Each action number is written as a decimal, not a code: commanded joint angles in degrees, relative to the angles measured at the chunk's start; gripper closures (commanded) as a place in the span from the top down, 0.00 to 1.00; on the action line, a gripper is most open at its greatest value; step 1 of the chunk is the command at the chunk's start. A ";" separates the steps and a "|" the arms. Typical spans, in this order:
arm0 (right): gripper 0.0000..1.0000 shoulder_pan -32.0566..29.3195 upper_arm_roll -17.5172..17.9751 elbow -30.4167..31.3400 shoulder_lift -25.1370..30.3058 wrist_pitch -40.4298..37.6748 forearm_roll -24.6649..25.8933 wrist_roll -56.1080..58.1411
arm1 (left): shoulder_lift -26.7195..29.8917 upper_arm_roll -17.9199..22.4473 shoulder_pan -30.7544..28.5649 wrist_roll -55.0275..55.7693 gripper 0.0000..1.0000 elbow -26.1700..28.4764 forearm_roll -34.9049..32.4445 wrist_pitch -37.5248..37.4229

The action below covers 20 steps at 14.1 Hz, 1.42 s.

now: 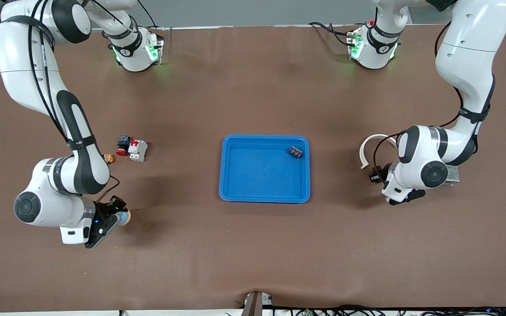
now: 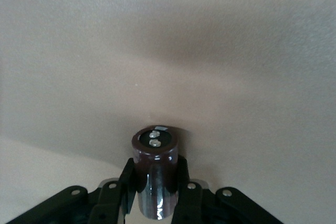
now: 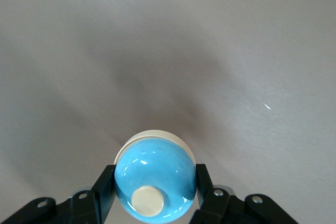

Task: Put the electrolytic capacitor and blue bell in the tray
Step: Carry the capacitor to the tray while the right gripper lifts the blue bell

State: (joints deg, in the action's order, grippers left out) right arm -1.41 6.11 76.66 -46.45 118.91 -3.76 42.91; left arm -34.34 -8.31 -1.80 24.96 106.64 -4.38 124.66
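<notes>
On the brown table, near its middle, lies the blue tray, and in the tray's corner toward the left arm's end and farther from the front camera sits one small dark part. The left gripper is at the left arm's end of the table, beside a white curved strip, and it pinches the capacitor, a dark cylinder with two metal terminals on its top. The right gripper is low at the right arm's end, and its fingers are pressed on the blue bell. Near the right arm lie a white and red breaker, a red button and a small orange part.
</notes>
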 commanded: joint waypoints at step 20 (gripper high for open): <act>0.49 9.75 5.05 0.86 6.81 -5.01 -0.55 -44.48 | -6.17 -7.42 17.26 58.16 0.00 -18.23 1.81 4.08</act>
State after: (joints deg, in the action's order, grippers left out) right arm 7.71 11.35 76.41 -40.73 113.73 -3.77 0.70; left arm -38.45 -15.89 14.82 79.14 90.70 -4.14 126.70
